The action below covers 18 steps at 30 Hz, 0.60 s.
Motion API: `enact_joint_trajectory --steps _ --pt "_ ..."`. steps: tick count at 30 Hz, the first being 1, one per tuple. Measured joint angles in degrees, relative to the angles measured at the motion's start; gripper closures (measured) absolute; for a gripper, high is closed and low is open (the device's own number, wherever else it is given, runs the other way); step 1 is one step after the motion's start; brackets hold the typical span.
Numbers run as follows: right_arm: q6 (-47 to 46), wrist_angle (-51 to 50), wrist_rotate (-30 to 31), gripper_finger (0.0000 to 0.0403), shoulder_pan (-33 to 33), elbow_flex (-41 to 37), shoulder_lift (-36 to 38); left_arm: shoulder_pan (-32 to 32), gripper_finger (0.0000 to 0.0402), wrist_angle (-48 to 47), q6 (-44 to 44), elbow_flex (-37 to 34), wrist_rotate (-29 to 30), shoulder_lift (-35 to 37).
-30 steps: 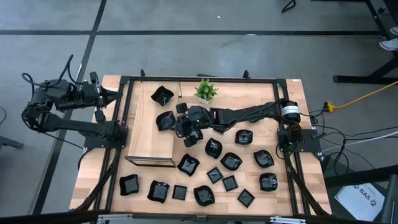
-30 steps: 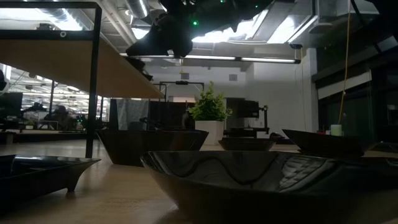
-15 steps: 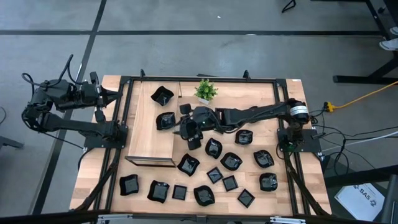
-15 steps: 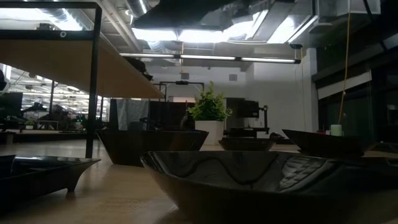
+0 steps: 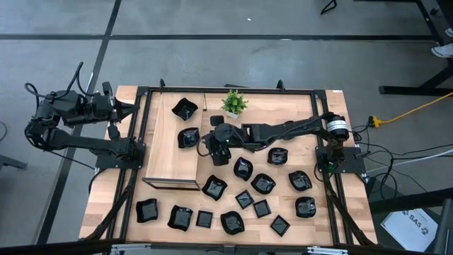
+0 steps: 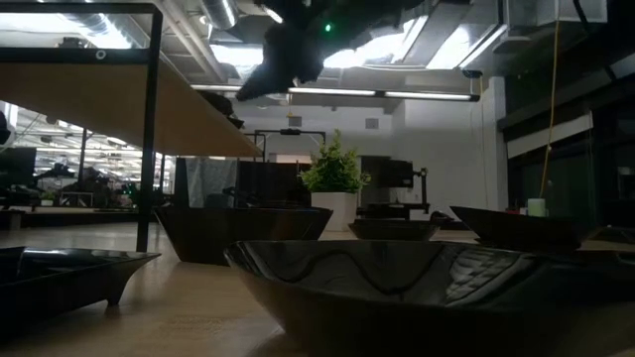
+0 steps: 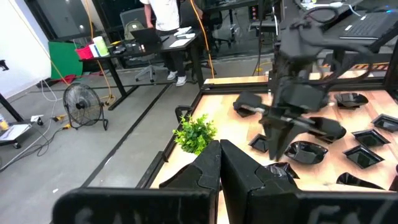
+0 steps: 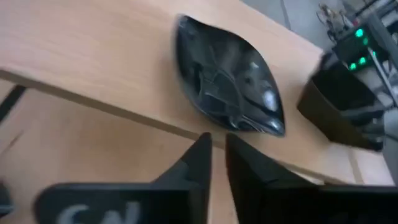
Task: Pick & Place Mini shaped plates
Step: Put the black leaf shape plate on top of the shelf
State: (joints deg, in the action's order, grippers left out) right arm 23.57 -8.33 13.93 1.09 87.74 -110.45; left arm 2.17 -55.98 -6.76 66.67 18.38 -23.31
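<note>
Several mini shaped plates, glossy black, lie scattered on the table's near right part (image 5: 263, 183). Two more rest on a raised wooden platform (image 5: 166, 159): a rounded one (image 5: 188, 137) (image 8: 230, 78) near its right edge and a squarer one (image 5: 184, 108) (image 8: 339, 109) farther back. My right gripper (image 5: 209, 143) (image 8: 219, 143) hovers just right of the platform edge, shut and empty, pointing slantwise down toward the rounded plate. In the low view it hangs high above the table (image 6: 253, 87). My left gripper (image 5: 134, 110) (image 7: 219, 149) waits shut beyond the table's left edge.
A small green potted plant (image 5: 233, 103) (image 7: 196, 134) stands at the far edge, close behind my right arm. A black metal frame (image 5: 141, 127) rims the table. Bare wood lies between the platform and the plates. The low view has big plates (image 6: 417, 288) in the foreground.
My right gripper has shifted a little at nearly the same height, rolled to a different tilt, still beside the platform's right edge. The plates have kept their places.
</note>
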Motion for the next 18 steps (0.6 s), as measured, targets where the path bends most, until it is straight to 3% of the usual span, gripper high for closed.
enact_joint_trajectory --steps 3,12,18 --pt "-0.9 -0.3 -1.4 0.0396 -1.0 0.0 -0.7 0.0 0.0398 0.0 0.0 0.0 0.0 0.0" --pt "-0.9 7.2 -8.7 0.0398 -1.6 0.0 -0.7 0.0 0.0398 0.0 0.0 0.0 0.0 0.0" --pt "-0.8 9.2 -6.2 0.0391 -1.6 0.0 -0.6 0.0 0.0398 0.0 0.0 0.0 0.0 0.0"
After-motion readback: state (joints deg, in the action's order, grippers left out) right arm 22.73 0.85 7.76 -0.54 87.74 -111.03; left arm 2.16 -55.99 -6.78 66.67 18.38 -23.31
